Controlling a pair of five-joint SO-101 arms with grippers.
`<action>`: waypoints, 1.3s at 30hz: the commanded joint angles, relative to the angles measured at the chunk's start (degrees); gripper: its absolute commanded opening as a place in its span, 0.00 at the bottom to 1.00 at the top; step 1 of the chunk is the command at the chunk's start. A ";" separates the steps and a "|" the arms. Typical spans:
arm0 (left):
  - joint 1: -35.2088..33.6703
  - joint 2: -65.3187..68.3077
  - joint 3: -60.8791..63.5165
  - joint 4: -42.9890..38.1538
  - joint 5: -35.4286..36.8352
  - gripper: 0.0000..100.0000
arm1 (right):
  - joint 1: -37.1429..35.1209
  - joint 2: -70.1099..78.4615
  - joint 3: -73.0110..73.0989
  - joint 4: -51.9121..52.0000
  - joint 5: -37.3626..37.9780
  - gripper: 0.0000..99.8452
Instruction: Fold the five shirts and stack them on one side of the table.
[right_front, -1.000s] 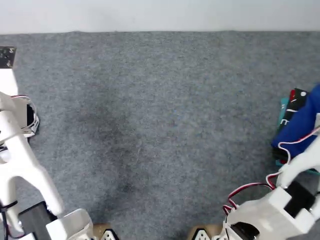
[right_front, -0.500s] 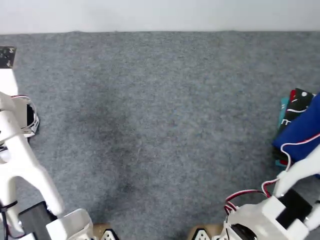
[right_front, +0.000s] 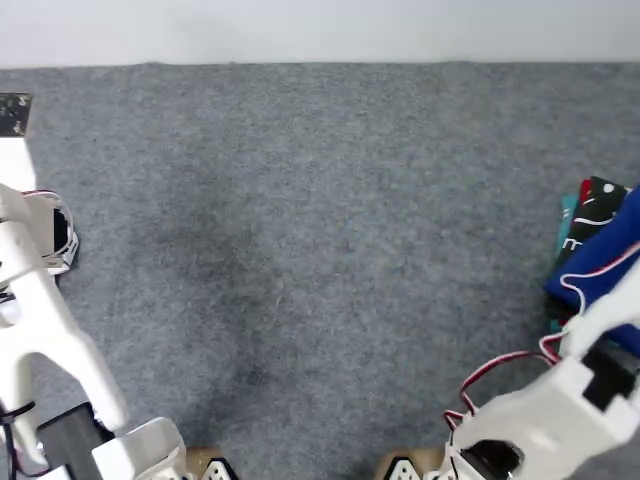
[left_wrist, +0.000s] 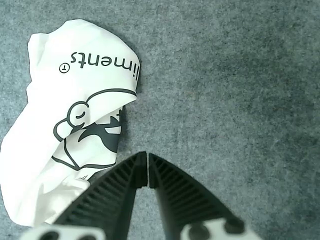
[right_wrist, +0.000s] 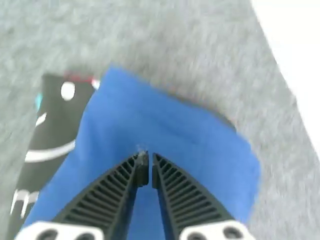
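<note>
The left gripper (left_wrist: 148, 172), pressed together and empty, is held just beside a crumpled white printed cotton shirt (left_wrist: 75, 115), apparently the next to be folded. The right gripper (right_wrist: 145, 170), likewise pressed together, is poised over a folded blue cloth shirt (right_wrist: 200, 150) laid atop a black printed shirt (right_wrist: 52, 125), presumably to build the stack.

Grey felt mat (right_front: 320, 220) covers the table, even flat light. Plain white strip (right_front: 320, 30) along far edge. Small dark plate (right_front: 14, 113) far left.

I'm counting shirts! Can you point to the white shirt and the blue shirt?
white shirt (left_wrist: 75, 117), left wrist view, on its cartoon print.
blue shirt (right_wrist: 175, 125), right wrist view, on its plain middle.
</note>
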 joint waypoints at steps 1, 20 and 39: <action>0.35 -2.46 -0.22 0.97 -0.26 0.01 | -3.30 4.53 -3.52 -5.85 0.00 0.01; 0.35 -2.55 -0.22 0.97 -0.26 0.01 | 5.14 -5.49 -3.43 2.51 0.09 0.01; 0.35 -2.46 -0.22 0.97 -0.26 0.01 | 6.81 5.85 -4.48 -14.20 6.24 0.01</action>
